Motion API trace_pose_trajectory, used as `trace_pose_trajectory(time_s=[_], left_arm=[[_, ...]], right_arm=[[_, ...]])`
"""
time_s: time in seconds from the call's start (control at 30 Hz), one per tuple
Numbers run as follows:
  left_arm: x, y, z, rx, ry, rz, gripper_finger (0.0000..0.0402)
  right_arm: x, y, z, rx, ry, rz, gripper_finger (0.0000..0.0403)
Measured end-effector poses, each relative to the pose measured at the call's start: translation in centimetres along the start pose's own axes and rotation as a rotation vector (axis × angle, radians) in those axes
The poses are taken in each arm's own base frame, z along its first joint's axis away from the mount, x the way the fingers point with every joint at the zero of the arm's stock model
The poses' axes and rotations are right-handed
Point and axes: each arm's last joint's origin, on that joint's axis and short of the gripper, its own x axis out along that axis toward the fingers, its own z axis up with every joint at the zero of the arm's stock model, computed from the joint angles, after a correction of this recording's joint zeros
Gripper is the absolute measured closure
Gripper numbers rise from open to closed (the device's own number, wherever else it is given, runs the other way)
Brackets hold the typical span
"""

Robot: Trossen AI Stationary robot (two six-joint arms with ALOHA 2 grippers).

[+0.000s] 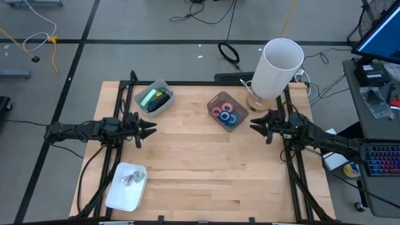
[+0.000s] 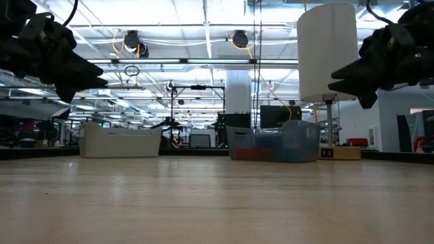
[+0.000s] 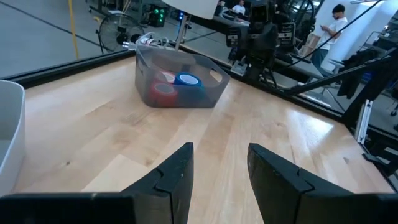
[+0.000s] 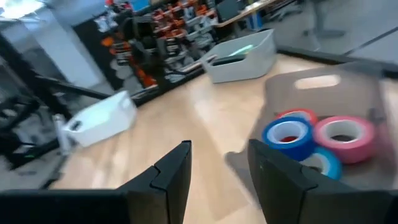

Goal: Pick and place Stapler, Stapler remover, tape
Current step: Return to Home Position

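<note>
**Left gripper** (image 1: 152,129) and **right gripper** (image 1: 254,125) hover over the table (image 1: 200,162), tips facing each other, fingers parted and holding nothing. Tape rolls (image 1: 224,114) lie in the grey bin (image 3: 208,93) between the fingertips, nearer the right pair. Green and black items (image 1: 154,98) lie near the left fingers.

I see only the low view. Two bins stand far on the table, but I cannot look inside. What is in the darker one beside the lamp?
Observer: The dark bin holds tape rolls, blue and red or pink.
Operator: Do the grippers hold something?
Observer: No. The left gripper and the right gripper are open, nothing between the fingers.
Operator: Is there a third bin?
Observer: Yes, a white bin on the left arm's side, far from the lamp, small items in it.
</note>
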Motion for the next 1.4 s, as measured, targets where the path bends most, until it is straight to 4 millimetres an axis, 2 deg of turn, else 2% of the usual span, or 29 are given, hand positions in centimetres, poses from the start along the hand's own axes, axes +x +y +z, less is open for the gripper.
trace_pose_trajectory(time_s=[0.17, 0.4, 0.7, 1.4], left_arm=[[0.00, 0.00, 0.00, -0.067, 0.000, 0.000, 0.0249], [0.00, 0.00, 0.01, 0.179, -0.002, 0.001, 0.0249], [0.01, 0.00, 0.02, 0.245, -0.006, 0.001, 0.0250], [0.01, 0.04, 0.04, 0.211, -0.010, 0.018, 0.0249]], right_arm=[[0.00, -0.09, 0.06, -0.108, -0.014, -0.033, 0.0250], [0.00, -0.17, -0.07, -0.206, 0.001, -0.044, 0.0250], [0.00, -0.18, -0.13, -0.307, 0.010, -0.043, 0.0250], [0.04, -0.09, 0.02, -0.273, -0.016, -0.026, 0.0250]])
